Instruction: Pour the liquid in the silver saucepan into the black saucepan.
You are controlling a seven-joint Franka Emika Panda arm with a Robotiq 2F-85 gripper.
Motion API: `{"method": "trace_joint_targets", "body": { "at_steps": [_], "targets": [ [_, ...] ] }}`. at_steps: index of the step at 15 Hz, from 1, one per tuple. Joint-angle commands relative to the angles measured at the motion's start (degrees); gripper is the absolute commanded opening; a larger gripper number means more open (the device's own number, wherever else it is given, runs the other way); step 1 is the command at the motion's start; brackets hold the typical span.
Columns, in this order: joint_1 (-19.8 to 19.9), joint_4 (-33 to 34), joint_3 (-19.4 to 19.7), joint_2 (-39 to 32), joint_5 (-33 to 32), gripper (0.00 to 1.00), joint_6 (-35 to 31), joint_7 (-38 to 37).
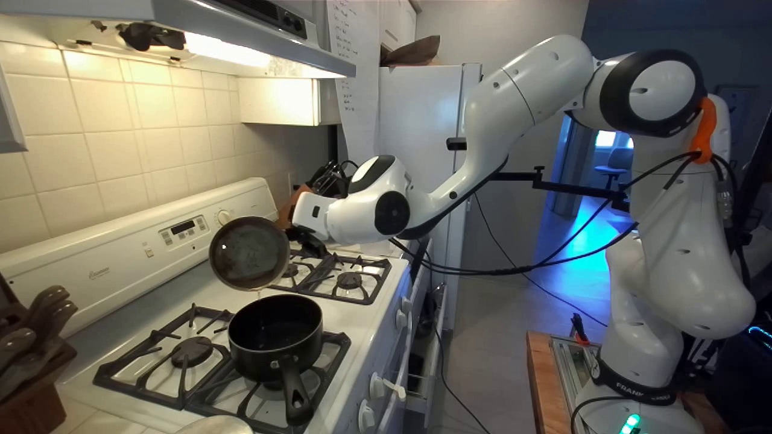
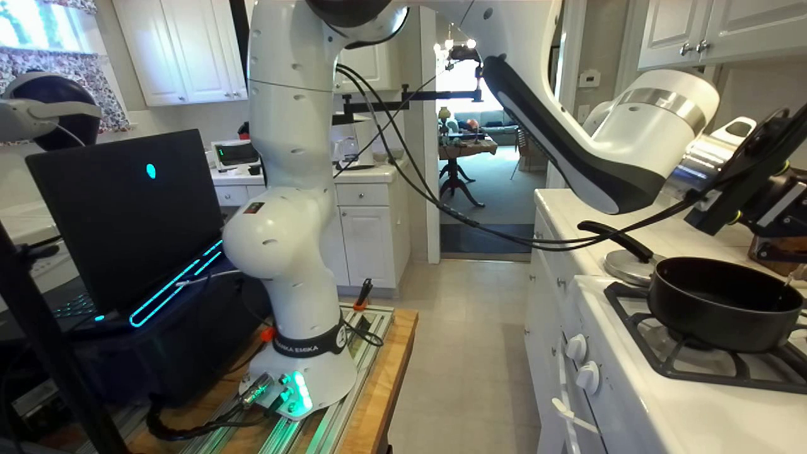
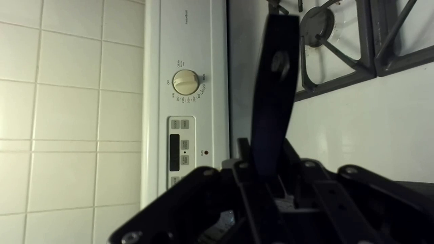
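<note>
The silver saucepan [image 1: 249, 253] hangs steeply tipped, almost on edge, above and slightly behind the black saucepan [image 1: 275, 337]. A thin trickle of liquid [image 1: 259, 294] leaves its lowest edge, and in an exterior view a fine stream [image 2: 786, 287] falls into the black saucepan [image 2: 725, 306]. That pan stands upright on a front burner, its handle [image 1: 294, 392] pointing away from the stove's back panel. My gripper [image 1: 300, 237] is shut on the silver saucepan's dark handle; in the wrist view the handle [image 3: 274, 84] rises from between the fingers. The silver saucepan's bowl is outside the wrist view.
Black grates [image 1: 175, 355] cover the burners around the pan. The stove's back panel [image 1: 181, 235] stands close behind the tipped pan, and the range hood [image 1: 259, 42] juts out overhead. A knife block [image 1: 36, 361] and a silver lid-like disc [image 2: 630, 266] sit on the counter.
</note>
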State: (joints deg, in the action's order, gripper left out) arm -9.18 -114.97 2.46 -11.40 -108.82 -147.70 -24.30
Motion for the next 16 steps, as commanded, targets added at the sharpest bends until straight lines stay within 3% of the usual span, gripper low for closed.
{"method": "trace_joint_targets", "body": {
  "at_steps": [1,9,10,16],
  "targets": [
    [-0.4,-2.1,-0.1,2.6,-2.4,0.06,1.5,-2.3],
    [-0.1,-2.3,0.0,2.7,-0.1,0.06,0.5,0.0],
    [2.6,-2.3,-2.9,2.8,0.3,0.06,0.7,0.8],
    [5.2,-1.4,-4.3,2.4,3.5,0.06,-0.3,2.2]
  ]
}}
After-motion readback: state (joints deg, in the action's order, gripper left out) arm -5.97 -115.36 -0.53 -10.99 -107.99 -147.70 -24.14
